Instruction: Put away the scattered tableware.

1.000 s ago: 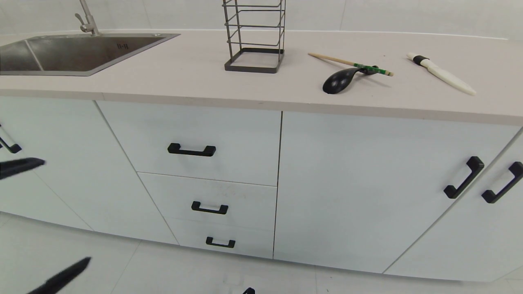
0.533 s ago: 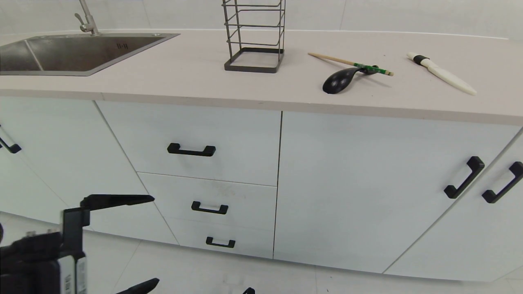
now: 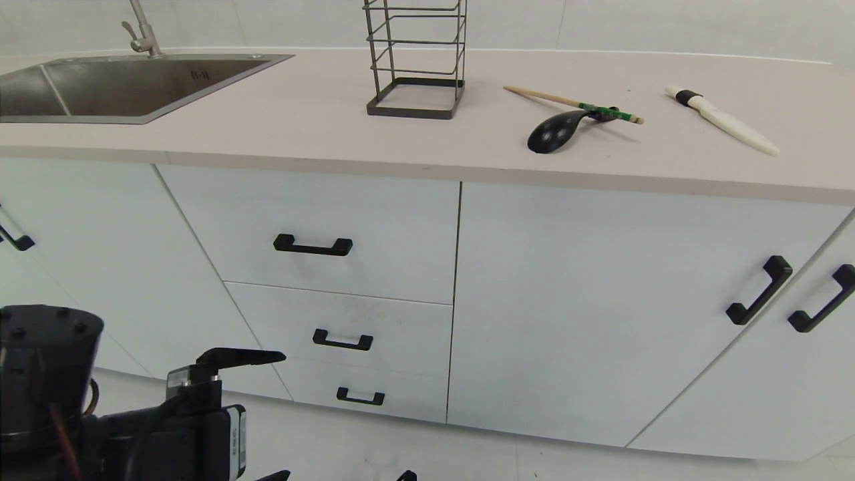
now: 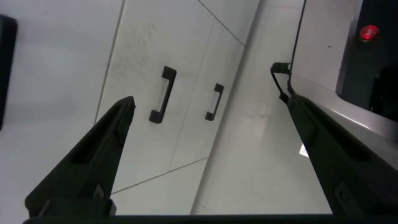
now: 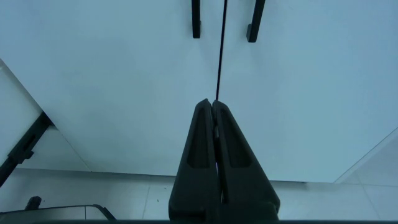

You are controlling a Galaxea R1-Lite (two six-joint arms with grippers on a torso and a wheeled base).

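On the countertop, right of centre, a black spoon lies with its handle resting against a wooden chopstick that has a green band. Farther right lies a white knife-like utensil with a black band. A dark wire rack stands at mid-counter. My left gripper hangs open and empty low at the left, in front of the drawers; the left wrist view has it spread wide toward two drawer handles. My right gripper is shut on nothing, facing the seam between two cabinet doors.
A steel sink with a tap is set into the counter's left end. Below the counter are white drawers with black handles and cabinet doors with black handles. Tiled floor lies beneath.
My left arm has swung in from the left edge, rightward and lower, its open gripper now in front of the lower drawers. The tableware has not moved.
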